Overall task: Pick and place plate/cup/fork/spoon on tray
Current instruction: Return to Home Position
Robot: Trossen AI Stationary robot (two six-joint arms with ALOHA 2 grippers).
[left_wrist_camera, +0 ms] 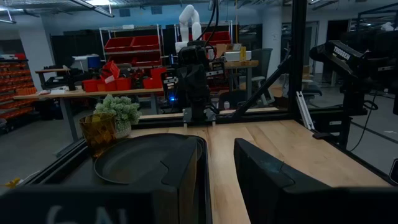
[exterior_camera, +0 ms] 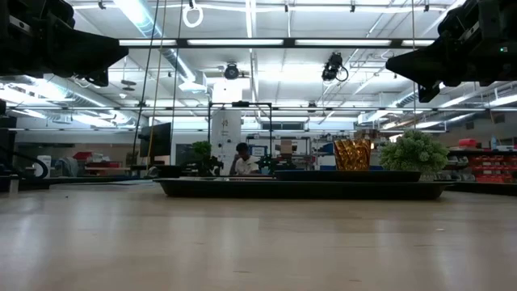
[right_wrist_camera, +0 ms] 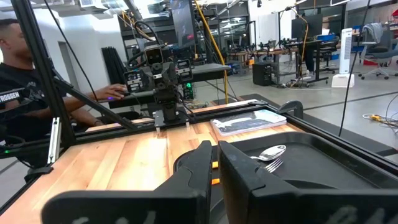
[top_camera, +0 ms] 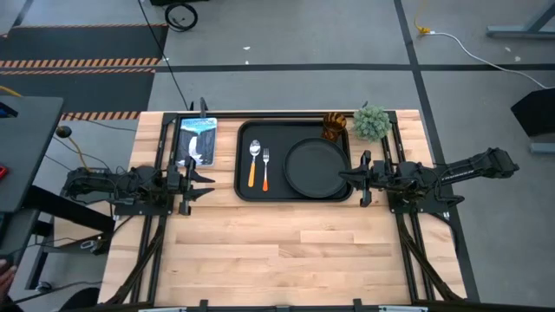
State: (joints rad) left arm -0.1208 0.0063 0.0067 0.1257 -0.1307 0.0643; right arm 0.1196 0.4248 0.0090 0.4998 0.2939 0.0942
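Stood low over the table at either edge, the left arm (top_camera: 113, 186) reaching in from the left and the right arm (top_camera: 451, 178) from the right, both stretched out level and pointing inward toward each other. Held the left gripper (top_camera: 201, 184) with fingers (left_wrist_camera: 267, 180) parted, a clear gap showing between them in its wrist view. Held the right gripper (top_camera: 351, 178) with fingers (right_wrist_camera: 245, 171) drawn nearly together, only a thin slit left between them.
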